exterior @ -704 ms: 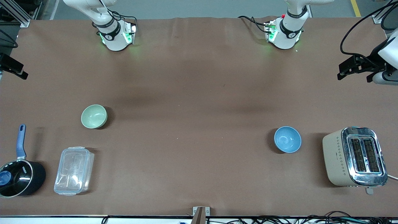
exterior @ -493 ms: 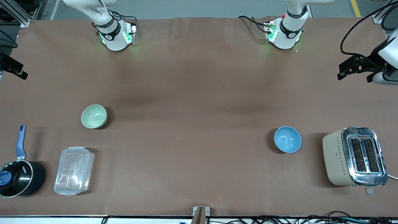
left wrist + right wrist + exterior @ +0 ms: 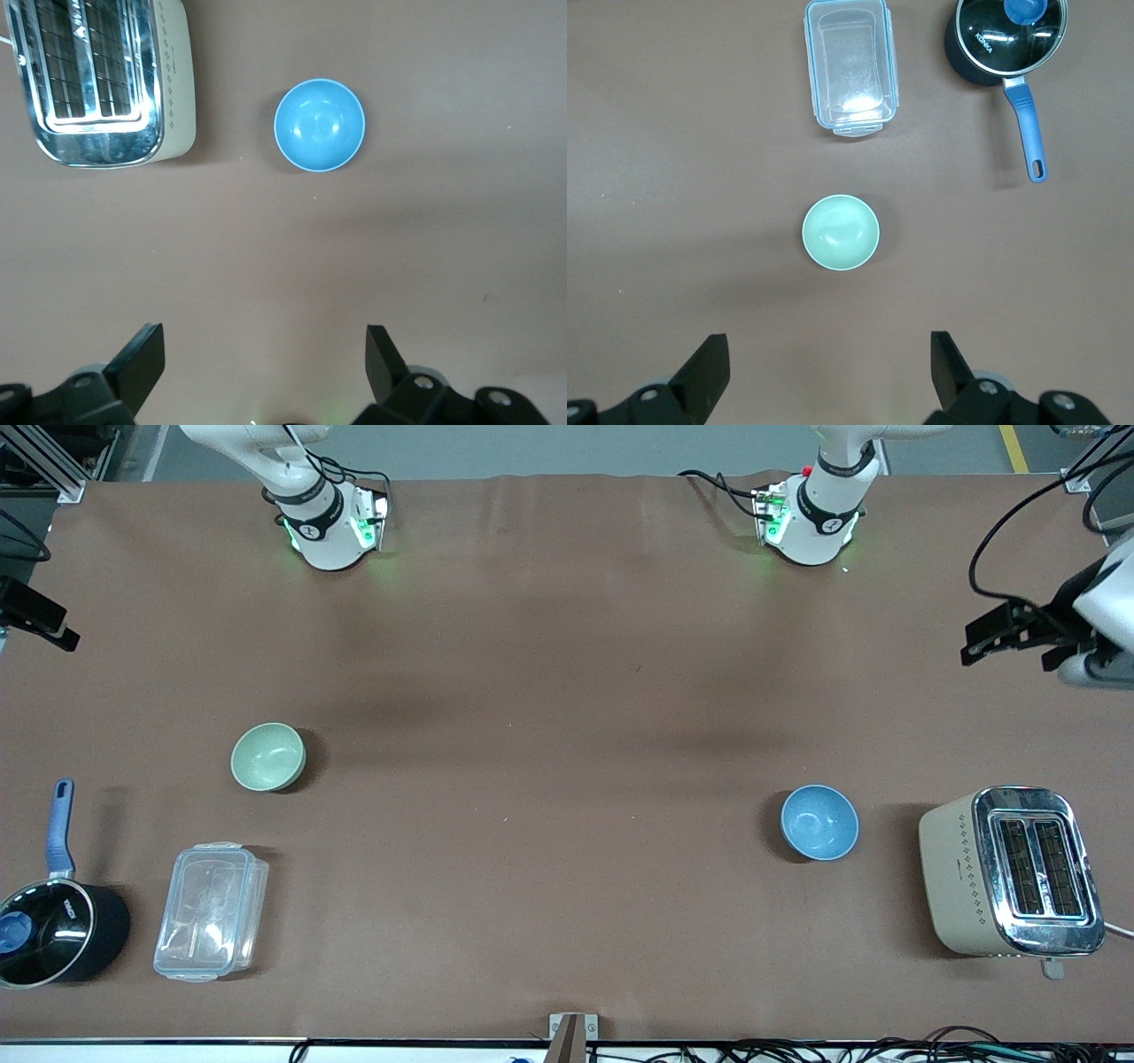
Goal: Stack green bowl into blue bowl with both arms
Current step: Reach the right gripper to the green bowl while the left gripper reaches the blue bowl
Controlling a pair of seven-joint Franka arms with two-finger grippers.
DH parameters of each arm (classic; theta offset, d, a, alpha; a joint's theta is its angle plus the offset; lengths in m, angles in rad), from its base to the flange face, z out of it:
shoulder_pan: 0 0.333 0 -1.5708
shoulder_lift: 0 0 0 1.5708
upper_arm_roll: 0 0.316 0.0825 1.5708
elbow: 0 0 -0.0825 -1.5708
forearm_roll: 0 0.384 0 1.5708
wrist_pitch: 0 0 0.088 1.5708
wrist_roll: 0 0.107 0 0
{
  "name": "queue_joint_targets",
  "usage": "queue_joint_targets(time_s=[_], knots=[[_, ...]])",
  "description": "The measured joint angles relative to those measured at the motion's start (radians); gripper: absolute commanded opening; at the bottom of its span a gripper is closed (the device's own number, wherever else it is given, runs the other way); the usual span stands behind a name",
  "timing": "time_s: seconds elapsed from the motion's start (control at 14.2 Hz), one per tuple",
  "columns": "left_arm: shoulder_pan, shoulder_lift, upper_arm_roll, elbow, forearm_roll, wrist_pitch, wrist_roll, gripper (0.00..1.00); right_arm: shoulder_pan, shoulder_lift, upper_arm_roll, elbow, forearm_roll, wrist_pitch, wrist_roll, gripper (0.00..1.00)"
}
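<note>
The green bowl [image 3: 268, 755] stands upright and empty on the brown table toward the right arm's end; it also shows in the right wrist view [image 3: 841, 232]. The blue bowl [image 3: 819, 822] stands upright and empty toward the left arm's end, beside the toaster; it also shows in the left wrist view [image 3: 319, 125]. My left gripper [image 3: 263, 354] is open and empty, high over the table edge at its own end [image 3: 974, 638]. My right gripper [image 3: 828, 354] is open and empty, high over the edge at its own end [image 3: 49, 629].
A cream and chrome toaster [image 3: 1010, 871] stands beside the blue bowl. A clear lidded plastic box [image 3: 211, 911] and a black saucepan with a blue handle [image 3: 55, 921] lie nearer the front camera than the green bowl.
The left gripper has shifted slightly over its end of the table. The right gripper and both bowls have not moved.
</note>
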Motion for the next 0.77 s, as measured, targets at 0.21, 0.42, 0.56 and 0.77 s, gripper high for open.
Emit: queue_joint_targets(time_s=[0.21, 0.42, 0.56, 0.77], knots=[[-0.010, 0.121, 0.000, -0.004, 0.004, 0.097, 0.000, 1.00, 0.000, 0.000, 0.000, -0.001, 0.000, 0.000, 0.000, 1.00], [-0.013, 0.224, -0.001, -0.009, 0.015, 0.178, 0.000, 1.00, 0.000, 0.000, 0.000, -0.021, 0.000, -0.010, 0.000, 1.00], [-0.013, 0.274, -0.001, -0.027, 0.015, 0.242, 0.000, 1.00, 0.000, -0.001, -0.001, -0.086, -0.001, -0.001, 0.000, 1.00], [-0.019, 0.337, -0.001, -0.070, 0.025, 0.346, -0.002, 1.00, -0.001, -0.001, -0.007, -0.257, -0.012, 0.131, 0.000, 1.00]])
